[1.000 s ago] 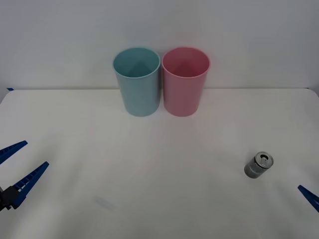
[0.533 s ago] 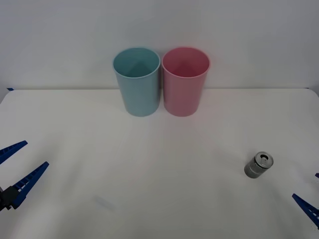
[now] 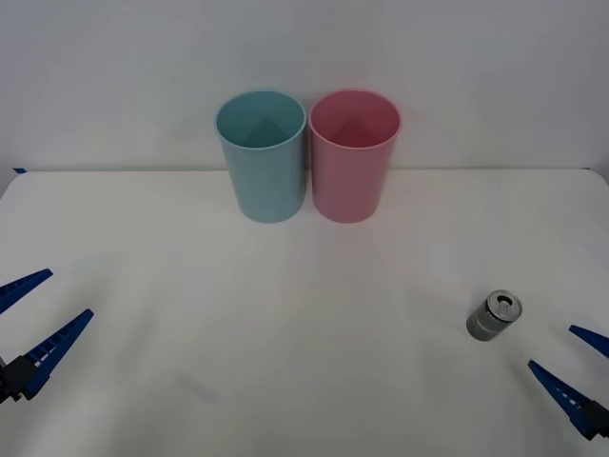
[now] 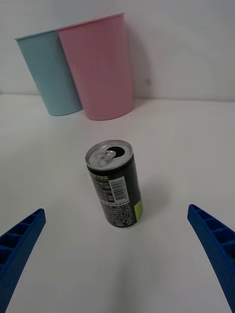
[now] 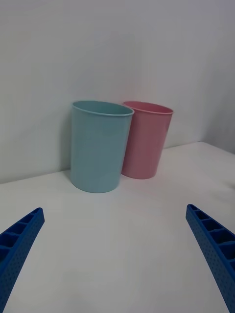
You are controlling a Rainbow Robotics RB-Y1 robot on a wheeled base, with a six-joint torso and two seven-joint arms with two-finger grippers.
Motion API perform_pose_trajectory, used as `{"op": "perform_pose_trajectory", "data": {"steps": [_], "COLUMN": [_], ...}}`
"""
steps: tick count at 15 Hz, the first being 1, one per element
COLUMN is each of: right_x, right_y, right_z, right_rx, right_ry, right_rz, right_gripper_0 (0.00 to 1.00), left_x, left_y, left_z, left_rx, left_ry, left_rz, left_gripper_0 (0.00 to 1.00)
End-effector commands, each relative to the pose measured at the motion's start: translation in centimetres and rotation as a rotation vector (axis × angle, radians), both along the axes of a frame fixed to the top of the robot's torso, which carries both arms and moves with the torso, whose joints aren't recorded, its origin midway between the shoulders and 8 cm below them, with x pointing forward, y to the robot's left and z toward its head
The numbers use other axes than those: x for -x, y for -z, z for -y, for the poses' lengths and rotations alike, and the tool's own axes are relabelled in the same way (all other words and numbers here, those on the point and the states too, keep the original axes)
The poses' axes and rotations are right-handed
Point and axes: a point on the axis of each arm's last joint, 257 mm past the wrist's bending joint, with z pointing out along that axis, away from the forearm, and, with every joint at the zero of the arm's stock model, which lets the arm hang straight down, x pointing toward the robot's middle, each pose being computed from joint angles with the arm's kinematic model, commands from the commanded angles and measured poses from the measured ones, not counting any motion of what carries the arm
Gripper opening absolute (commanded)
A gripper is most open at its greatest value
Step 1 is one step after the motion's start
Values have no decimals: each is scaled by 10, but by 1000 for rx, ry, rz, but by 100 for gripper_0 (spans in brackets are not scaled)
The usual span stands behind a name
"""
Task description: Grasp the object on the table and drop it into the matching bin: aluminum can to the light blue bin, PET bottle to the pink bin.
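On the white worktop (image 3: 314,314) the blue bin (image 3: 264,157) and pink bin (image 3: 352,157) stand touching at the back, well apart from the can (image 3: 494,316), upright at front right. It's the approach: the right gripper (image 3: 569,367) is still moving toward the can, jaws wide apart, and next needs to straddle it and close. Nothing blocks the way; the left gripper (image 3: 29,324) waits at front left, jaws apart.

A plain, pale grey wall (image 3: 476,67) forms the whole backdrop, bare and evenly lit, with soft shadows falling across it. At its foot on the far left sits a small blue scrap (image 3: 19,169), too small to identify.
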Motion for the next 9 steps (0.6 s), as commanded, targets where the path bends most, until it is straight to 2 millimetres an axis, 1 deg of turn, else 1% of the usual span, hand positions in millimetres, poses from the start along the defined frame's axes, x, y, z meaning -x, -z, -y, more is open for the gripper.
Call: {"op": "perform_pose_trajectory", "data": {"steps": [1,7,9], "right_x": [-13,-46,-53], "right_y": [7,22,26], "right_z": [-7,-30,-38], "right_rx": [10,40,40], "right_ry": [4,40,49], "right_rz": [2,16,12], "right_gripper_0": [100,100,100], "left_x": [0,0,0], "left_y": [0,0,0], "left_z": [0,0,0], "left_rx": [0,0,0], "left_ry": [0,0,0], "left_rz": [0,0,0], "left_gripper_0": [100,100,100]}}
